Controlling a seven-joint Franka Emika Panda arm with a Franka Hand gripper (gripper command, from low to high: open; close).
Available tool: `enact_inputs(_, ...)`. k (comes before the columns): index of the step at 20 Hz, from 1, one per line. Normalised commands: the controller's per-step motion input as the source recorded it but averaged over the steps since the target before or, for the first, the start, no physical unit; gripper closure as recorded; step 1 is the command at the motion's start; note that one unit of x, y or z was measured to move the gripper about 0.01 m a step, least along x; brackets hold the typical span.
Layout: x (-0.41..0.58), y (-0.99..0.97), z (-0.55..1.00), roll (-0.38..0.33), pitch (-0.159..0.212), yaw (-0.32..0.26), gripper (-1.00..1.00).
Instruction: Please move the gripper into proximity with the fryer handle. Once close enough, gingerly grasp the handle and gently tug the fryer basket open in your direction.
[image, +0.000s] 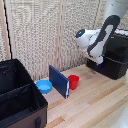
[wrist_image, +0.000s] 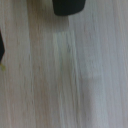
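Observation:
The black fryer (image: 118, 52) stands at the exterior view's right, on the back of the wooden table. Its lower part is the fryer basket (image: 114, 68). The white arm reaches down in front of it, and the gripper (image: 98, 59) hangs at the fryer's front corner, well above the table. The arm covers its fingers, so their state does not show. The fryer handle is hidden behind the arm. The blurred wrist view holds only pale wood and two black shapes (wrist_image: 67, 6) at the picture's edges, which I cannot identify.
A large black open-topped box stands at the exterior view's left. A blue bowl (image: 44, 86), an upright blue panel (image: 59, 81) and a red cup (image: 73, 81) stand mid-table. Slatted blinds close off the back.

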Motion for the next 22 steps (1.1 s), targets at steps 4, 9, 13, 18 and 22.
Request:
enact_inputs(4,0.000,-0.46,-0.05,-0.110,-0.009,0.238,-1.00)
enact_inputs(9,-0.003,-0.32,0.01,-0.147,-0.036,0.259,-1.00)
enact_inputs(13,-0.116,-0.24,0.17,-0.166,-0.013,0.242,-1.00)
enact_inputs(18,-0.367,-0.24,0.37,-0.169,0.092,0.160,-1.00)
enact_inputs(22,-0.516,-0.33,0.26,-0.069,0.094,0.077,-1.00)
